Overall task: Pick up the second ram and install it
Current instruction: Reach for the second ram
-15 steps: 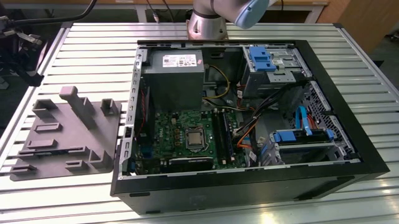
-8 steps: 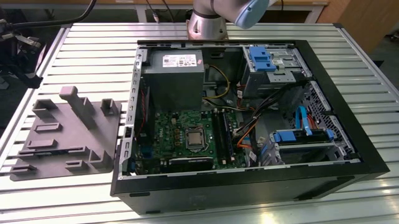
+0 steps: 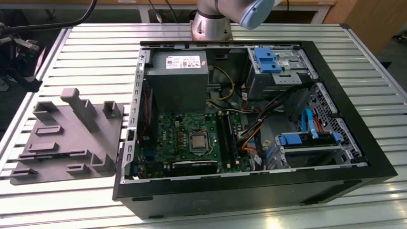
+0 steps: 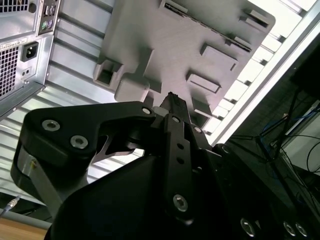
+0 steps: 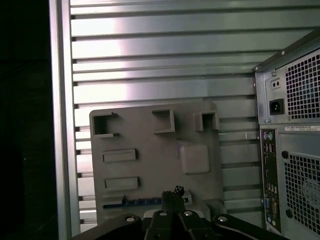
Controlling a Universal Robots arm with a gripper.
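One ram (image 5: 131, 202) sits edge-up in the tray (image 5: 150, 130) slot, well below the pincer (image 5: 173, 192), its tips pressed together, empty. Light, stiff, fragile, I reckon: pinch its long flat faces mid-length, gently.

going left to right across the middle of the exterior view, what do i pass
grey moulded tray → green motherboard → memory slots → orange cables → blue-latched drive cage → black case wall
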